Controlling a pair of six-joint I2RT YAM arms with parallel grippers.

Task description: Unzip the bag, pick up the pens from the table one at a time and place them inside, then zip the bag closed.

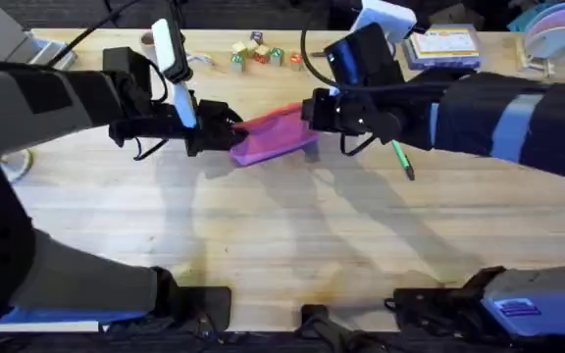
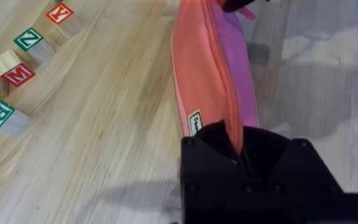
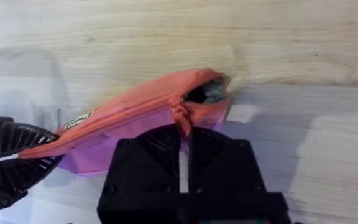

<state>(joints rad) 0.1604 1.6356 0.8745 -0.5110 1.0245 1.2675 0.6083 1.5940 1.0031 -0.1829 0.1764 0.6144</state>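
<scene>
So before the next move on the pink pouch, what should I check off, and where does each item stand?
1. Left gripper clamps one end of the pink pouch: ok.
2. Right gripper pinches the zipper pull: ok.
3. Zipper open at the right gripper's end, gap visible: ok; how far along it runs: cannot tell.
4. Green pen lies on the table beside the right arm, not yet inside: ok.
5. Pouch clear of the letter blocks: ok.
6. Other pens still to load: cannot tell.
</scene>
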